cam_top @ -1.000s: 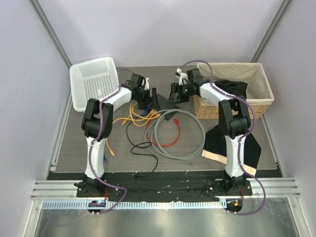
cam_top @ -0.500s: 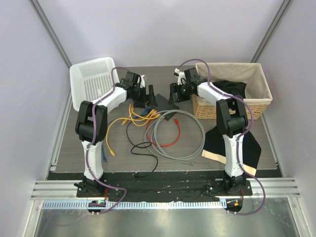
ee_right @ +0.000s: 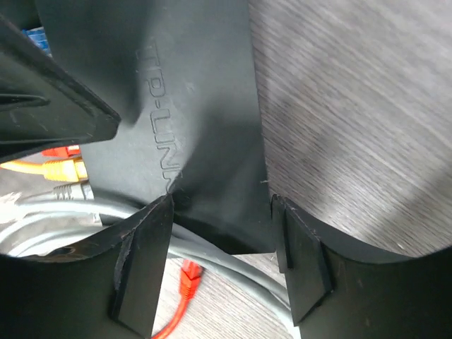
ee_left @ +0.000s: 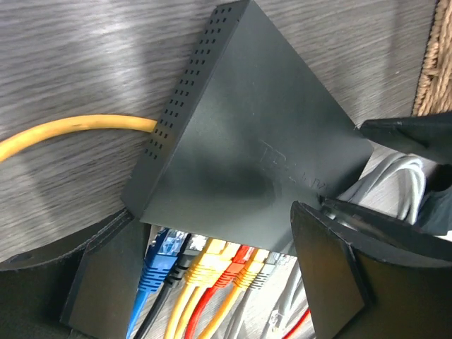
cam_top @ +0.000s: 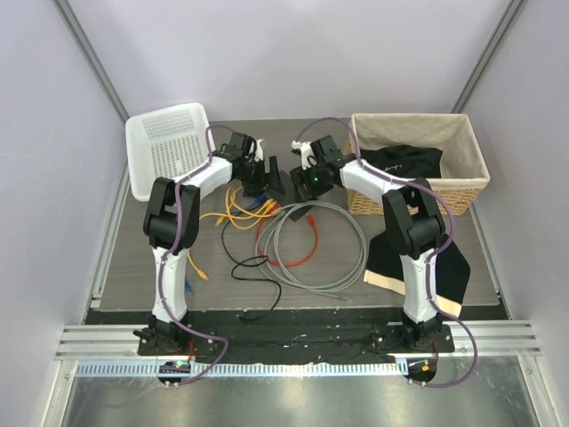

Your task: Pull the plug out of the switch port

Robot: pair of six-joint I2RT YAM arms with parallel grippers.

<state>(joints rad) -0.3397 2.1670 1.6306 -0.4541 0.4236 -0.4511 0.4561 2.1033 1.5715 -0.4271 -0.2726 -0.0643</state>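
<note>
The switch (ee_left: 247, 141), a flat matte-black box, lies at the back middle of the table, mostly hidden under both grippers in the top view. Along its near edge sits a row of plugs (ee_left: 212, 258): blue, black, yellow, yellow, red, yellow, grey. My left gripper (cam_top: 269, 178) is open, and its fingers (ee_left: 106, 275) stand either side of the plug row without holding any. My right gripper (cam_top: 298, 182) is open over the switch's other end (ee_right: 205, 106), its fingers (ee_right: 141, 261) apart above one corner.
A grey cable coil (cam_top: 311, 245) with a loose red plug (ee_right: 189, 277) lies in front of the switch. Yellow cables (cam_top: 227, 213) and a black cable (cam_top: 258, 271) trail left. There is a white basket (cam_top: 169, 151) back left, a wicker basket (cam_top: 462, 169) back right, and a black-and-cream cloth (cam_top: 418, 258) at right.
My right gripper has moved left from beside the wicker basket to over the switch. My left gripper has stayed at the switch's plug side, shifting slightly.
</note>
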